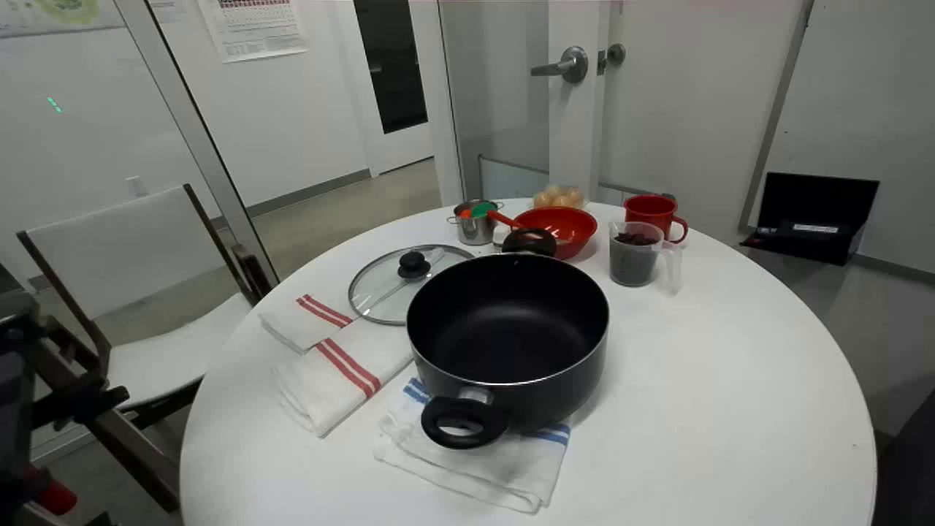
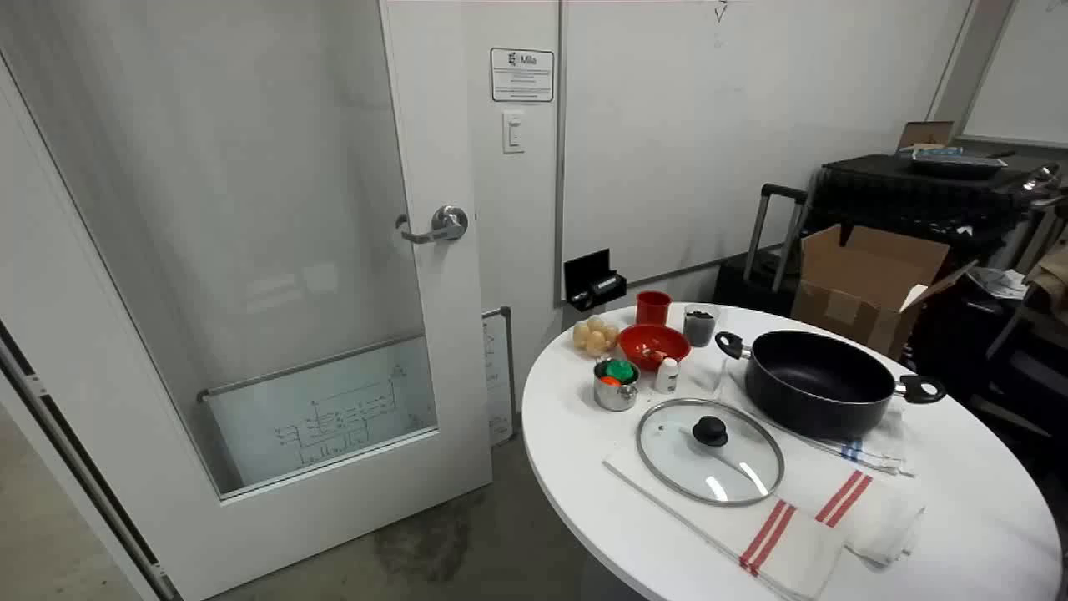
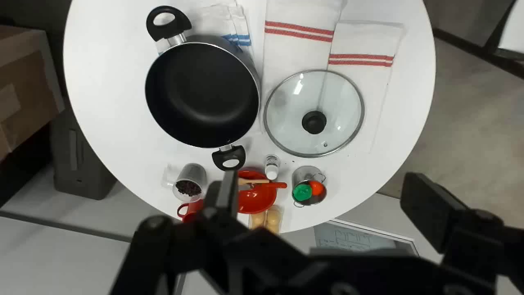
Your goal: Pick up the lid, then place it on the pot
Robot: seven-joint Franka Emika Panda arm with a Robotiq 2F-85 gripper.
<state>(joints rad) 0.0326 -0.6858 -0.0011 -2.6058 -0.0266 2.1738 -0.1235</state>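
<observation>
Nearest the wrist camera: my gripper (image 3: 323,192), fingers (image 3: 423,211) spread wide, nothing held. Past my fingertips, roughly in line with the gap, the lid (image 3: 314,113) lies on red-striped towels (image 3: 362,45), knob (image 3: 314,122) up. Ahead of my finger on the wrist view's left is the pot (image 3: 202,94), uncovered, just beside the lid. I'd call this pre-grasp; reaching forward and down to the knob is likely next.

Risks: a small white bottle (image 3: 271,168) and a steel cup (image 3: 303,174) show between my fingers and the lid; coming in too low could clip either. The pot's near handle (image 3: 227,153) shows close ahead of that same finger, so sideways drift on the way down could snag it and drag the pot along on its blue-striped towel (image 3: 217,20). Knob looks smooth and rounded; an off-centre or too-shallow pinch might let it slip, dropping or tilting the lid. Too deep, and my tips press on the glass. Clear glass also makes height hard to judge: carry it too low toward the pot and its edge could knock the wall; let go off-centre and it may sit crooked or slide off.
</observation>
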